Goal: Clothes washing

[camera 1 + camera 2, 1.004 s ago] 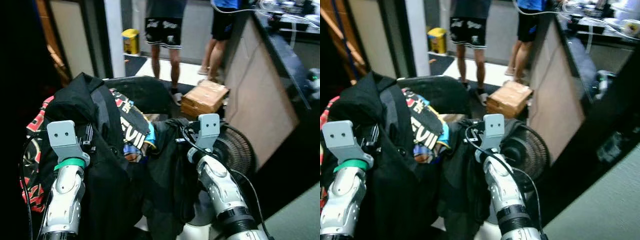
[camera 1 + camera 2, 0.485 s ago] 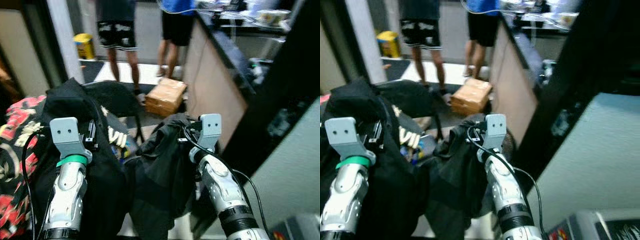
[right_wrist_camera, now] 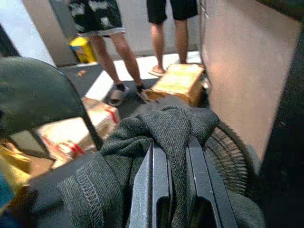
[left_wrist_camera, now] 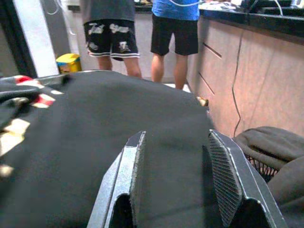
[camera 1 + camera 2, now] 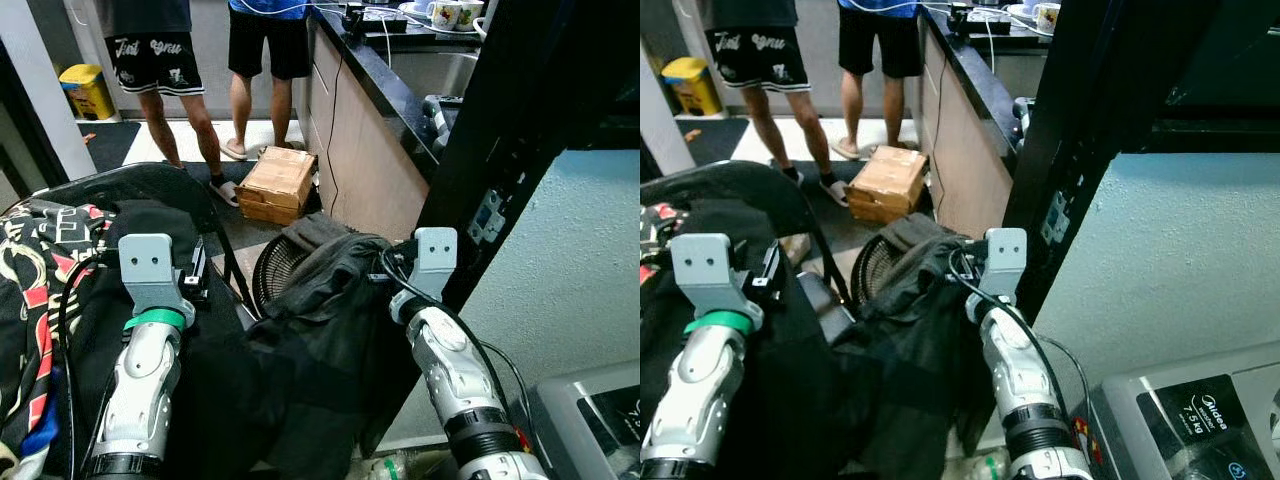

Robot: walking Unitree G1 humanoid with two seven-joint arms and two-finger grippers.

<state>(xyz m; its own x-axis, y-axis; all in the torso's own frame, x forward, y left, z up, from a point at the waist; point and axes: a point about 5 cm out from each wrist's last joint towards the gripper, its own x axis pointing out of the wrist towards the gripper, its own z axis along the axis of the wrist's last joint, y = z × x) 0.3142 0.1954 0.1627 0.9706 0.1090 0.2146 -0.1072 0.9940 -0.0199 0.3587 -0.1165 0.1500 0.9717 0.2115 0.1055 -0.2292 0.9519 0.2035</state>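
A heap of dark clothes (image 5: 300, 370) lies beneath and around both my grippers. In the right wrist view my right gripper (image 3: 171, 142) is shut on a fold of a dark grey knit garment (image 3: 166, 121), which drapes over its fingers and hangs down. My left gripper (image 4: 175, 135) stands open, fingers (image 4: 135, 166) well apart, with a black garment (image 4: 95, 123) spread flat just beyond and beneath them. A red, white and black patterned garment (image 5: 35, 270) hangs at my far left. The top of a grey washing machine (image 5: 1200, 420) shows at the lower right.
A grey wall (image 5: 560, 250) and a black post (image 5: 500, 150) stand close on the right. A floor fan (image 5: 272, 275) and a cardboard box (image 5: 276, 184) sit on the floor ahead, beside a dark-topped counter (image 5: 370, 70). Two people (image 5: 155, 60) stand at the back near a yellow bin (image 5: 88, 92).
The whole view has swung to the right, bringing the grey wall and the washing machine into sight. My right gripper holds a garment as before.
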